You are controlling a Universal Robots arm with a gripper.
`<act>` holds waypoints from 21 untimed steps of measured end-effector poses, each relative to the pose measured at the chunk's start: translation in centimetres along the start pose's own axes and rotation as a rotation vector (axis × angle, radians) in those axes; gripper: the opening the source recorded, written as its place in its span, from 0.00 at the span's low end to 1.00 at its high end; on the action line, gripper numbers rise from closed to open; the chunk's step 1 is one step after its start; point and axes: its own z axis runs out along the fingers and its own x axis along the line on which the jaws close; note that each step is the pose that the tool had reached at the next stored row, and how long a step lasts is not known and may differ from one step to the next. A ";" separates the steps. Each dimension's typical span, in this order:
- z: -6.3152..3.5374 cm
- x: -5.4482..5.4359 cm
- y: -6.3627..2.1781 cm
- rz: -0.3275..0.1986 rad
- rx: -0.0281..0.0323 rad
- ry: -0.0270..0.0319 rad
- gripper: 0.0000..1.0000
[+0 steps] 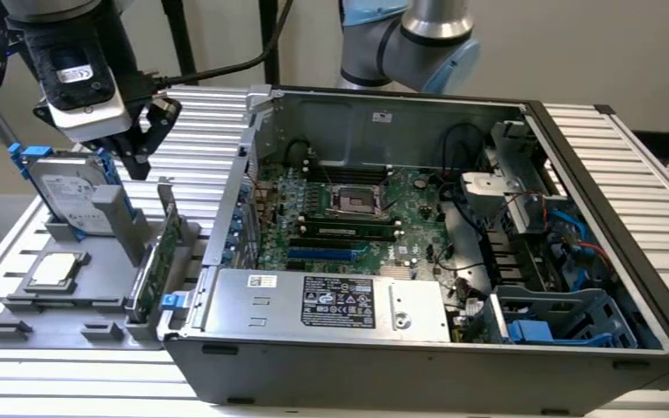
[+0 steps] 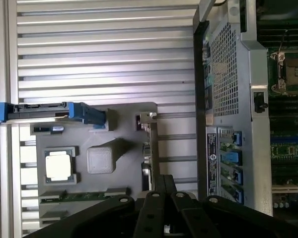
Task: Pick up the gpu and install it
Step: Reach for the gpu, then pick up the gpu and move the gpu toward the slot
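While the gpu (image 1: 154, 261) stands on its long edge in a slot of the grey holder tray (image 1: 32, 309), at the lower left of the exterior view, the gripper (image 1: 137, 158) hangs at the upper left of that frame. It is above the tray and well apart from the card. Its jaws are drawn close together and hold nothing.

Up and to the left of the card, a silver hard drive (image 1: 67, 187) in a blue frame stands upright in the tray. A small square processor chip (image 1: 56, 270) lies flat near the frame's left edge. The open computer case (image 1: 428, 366) takes up the middle and right of the frame, its green motherboard (image 1: 358, 218) exposed.

In the wrist view the gpu (image 2: 148, 158) appears edge-on, close to the gripper (image 2: 164, 182).
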 end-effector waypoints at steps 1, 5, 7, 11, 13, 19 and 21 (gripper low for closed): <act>0.03 0.1 -0.26 0.000 0.0002 0.0003 0.11; 0.12 0.5 -1.33 0.000 0.0016 0.0019 0.11; 0.22 0.7 -1.56 0.000 0.0043 0.0031 0.11; 0.23 0.7 -1.58 0.000 0.0094 0.0047 0.11; 0.23 0.8 -1.58 0.000 0.0094 0.0047 0.11; 0.24 0.8 -1.58 0.000 0.0094 0.0047 0.11; 0.24 0.8 -1.58 0.000 0.0094 0.0047 0.11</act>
